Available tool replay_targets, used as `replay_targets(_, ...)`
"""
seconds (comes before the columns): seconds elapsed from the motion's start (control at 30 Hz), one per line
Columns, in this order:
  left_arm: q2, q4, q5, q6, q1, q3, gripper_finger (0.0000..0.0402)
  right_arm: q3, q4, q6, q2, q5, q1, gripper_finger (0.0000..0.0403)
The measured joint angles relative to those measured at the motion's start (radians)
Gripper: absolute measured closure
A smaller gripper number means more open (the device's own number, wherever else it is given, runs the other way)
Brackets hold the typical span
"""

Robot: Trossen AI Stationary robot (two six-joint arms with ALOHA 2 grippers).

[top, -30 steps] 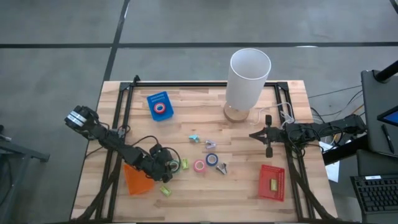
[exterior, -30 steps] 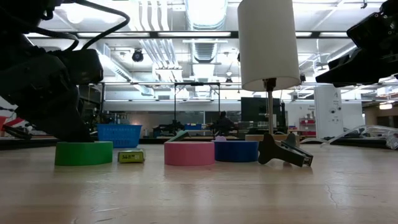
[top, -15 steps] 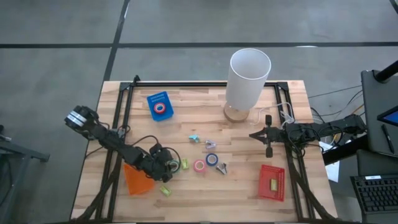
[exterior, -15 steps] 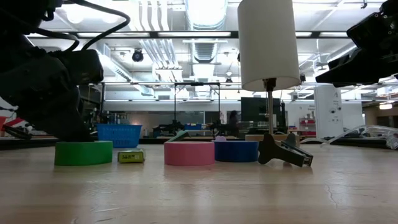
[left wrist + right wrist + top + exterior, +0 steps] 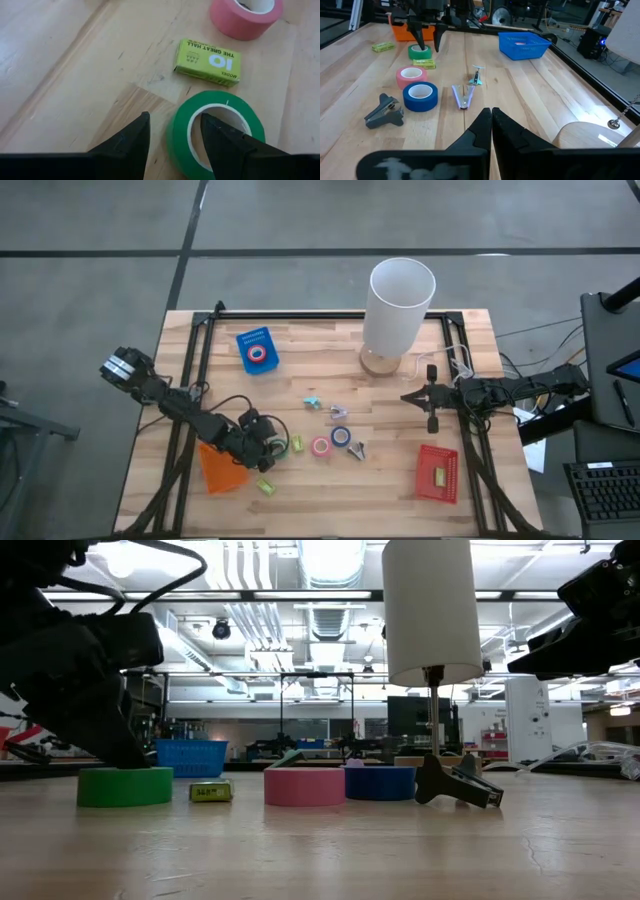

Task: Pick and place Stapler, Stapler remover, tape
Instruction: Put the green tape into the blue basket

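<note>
At the table's left front, the left gripper [image 5: 172, 132] was down at the green ring-shaped roll of tape [image 5: 216, 131], its two dark fingers [image 5: 131, 140] set apart astride the roll's near wall: one finger outside the ring, the other inside the pale core (the roll lay flat on the wood, not lifted). In the high view the left gripper [image 5: 272, 448] sat just beside an orange plastic bin [image 5: 220, 468]. A small yellow-green cardboard box [image 5: 207, 60] lay close beyond the green roll, and a second one [image 5: 266, 486] lay nearer the front edge.

Toward the middle, the pink roll of tape [image 5: 320, 446] and the blue roll of tape [image 5: 341, 436] lay side by side, with a dark metal staple remover [image 5: 384, 111] just past the blue roll. Two small clip-like pieces, one silver and purple [image 5: 463, 96] and one teal [image 5: 477, 76], lay further back. A blue mesh basket [image 5: 256, 349] near the rear left held a red roll of tape [image 5: 258, 353].

A tall white lamp shade on a round wooden base [image 5: 398, 308] stood at the rear. To the right, the right gripper [image 5: 491, 117] hung over the table's right side with its fingers pressed together, holding nothing. A red mesh tray [image 5: 437, 472] lay at the front right, holding a small yellow-green item.
</note>
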Motion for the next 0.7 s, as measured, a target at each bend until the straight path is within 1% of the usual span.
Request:
replay_targets(0.1, 0.009, 0.002, 0.016, -0.011, 0.002, 0.0, 0.0229, 0.0, 0.0, 0.0, 0.0, 0.0, 0.0, 0.0394)
replay_targets(0.2, 0.016, 0.005, 0.019, -0.011, 0.002, 0.0, 0.0249, 0.0, 0.0, 0.0, 0.0, 0.0, 0.0, 0.0394)
replay_targets(0.43, 0.017, 0.007, -0.004, 0.027, 0.006, 0.001, 0.034, 0.0, 0.0, 0.0, 0.0, 0.0, 0.0, 0.0394)
replay_targets(0.5, 0.015, 0.006, -0.008, 0.042, 0.01, 0.002, 0.0359, 0.0, 0.0, 0.0, 0.0, 0.0, 0.0, 0.0394)
replay_targets(0.7, -0.025, -0.005, -0.084, 0.107, 0.034, 0.002, 0.0357, 0.0, 0.0, 0.0, 0.0, 0.0, 0.0, 0.0394)
